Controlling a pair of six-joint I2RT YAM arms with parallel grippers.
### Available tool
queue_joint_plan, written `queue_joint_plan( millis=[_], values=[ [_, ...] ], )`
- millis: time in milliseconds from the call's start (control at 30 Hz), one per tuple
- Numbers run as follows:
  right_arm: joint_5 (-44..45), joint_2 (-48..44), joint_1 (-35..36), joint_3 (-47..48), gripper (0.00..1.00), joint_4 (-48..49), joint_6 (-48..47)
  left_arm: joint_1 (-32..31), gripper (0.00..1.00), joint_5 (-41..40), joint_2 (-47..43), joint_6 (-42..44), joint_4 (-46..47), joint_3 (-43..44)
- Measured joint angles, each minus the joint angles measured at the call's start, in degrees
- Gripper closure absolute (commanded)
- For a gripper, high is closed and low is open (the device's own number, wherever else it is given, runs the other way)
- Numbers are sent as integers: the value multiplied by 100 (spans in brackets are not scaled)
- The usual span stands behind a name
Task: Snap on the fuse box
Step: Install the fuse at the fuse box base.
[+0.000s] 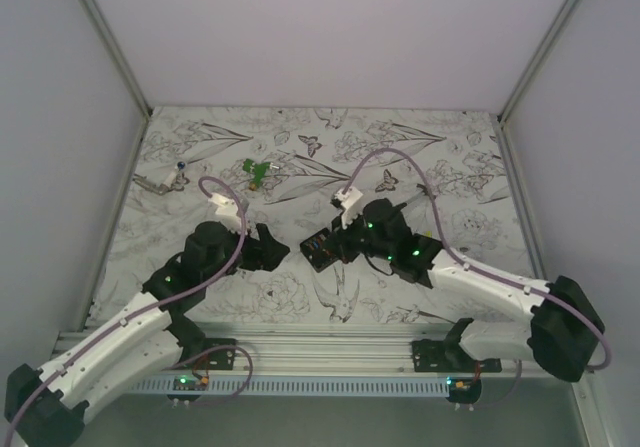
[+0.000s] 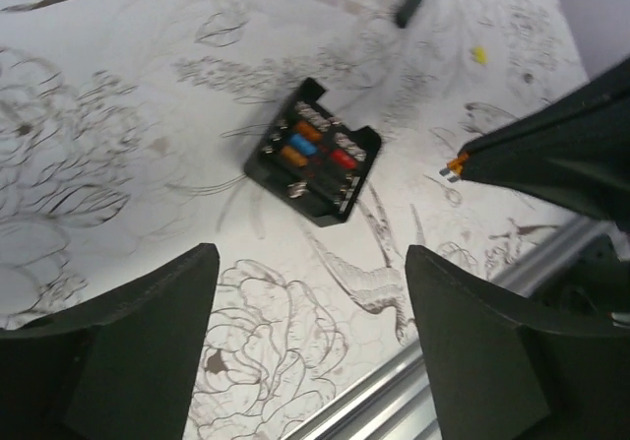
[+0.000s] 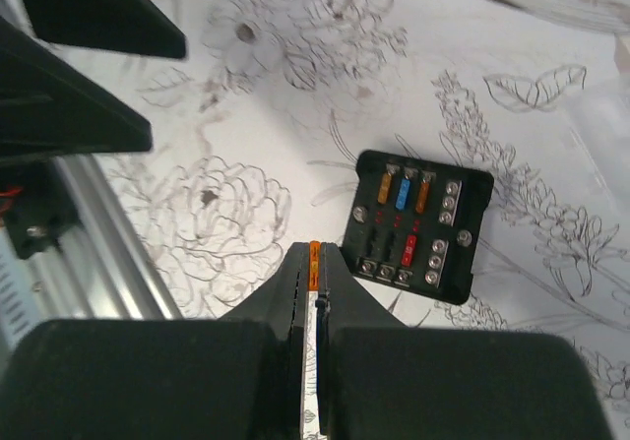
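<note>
The fuse box (image 1: 321, 250) is a small black square box lying open-face-up on the patterned table between the two arms. Orange, blue and red fuses show inside it in the left wrist view (image 2: 313, 152) and the right wrist view (image 3: 418, 223). My right gripper (image 3: 315, 255) is shut on a small orange fuse (image 3: 315, 253), held above the box's right side; it also shows in the top view (image 1: 337, 235). My left gripper (image 2: 313, 263) is open and empty, a little left of the box (image 1: 272, 250).
A small green piece (image 1: 258, 170) and a small metal part (image 1: 155, 182) lie at the back left. A thin black stick (image 2: 413, 2) and a yellow bit (image 2: 478, 54) lie beyond the box. An aluminium rail (image 1: 330, 352) runs along the near edge.
</note>
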Motion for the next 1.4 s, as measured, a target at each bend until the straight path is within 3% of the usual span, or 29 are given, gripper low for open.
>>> queue_joint_plan(
  millis=[167, 500, 1400],
  values=[
    [1169, 586, 575, 0, 100, 7, 13, 313, 2, -310, 133, -245, -393, -2],
    [2441, 1298, 979, -59, 100, 356, 201, 815, 0, -330, 549, -627, -675, -37],
    [3150, 2094, 1064, -273, 100, 1237, 437, 946, 0, -271, 616, -901, -686, -50]
  ],
)
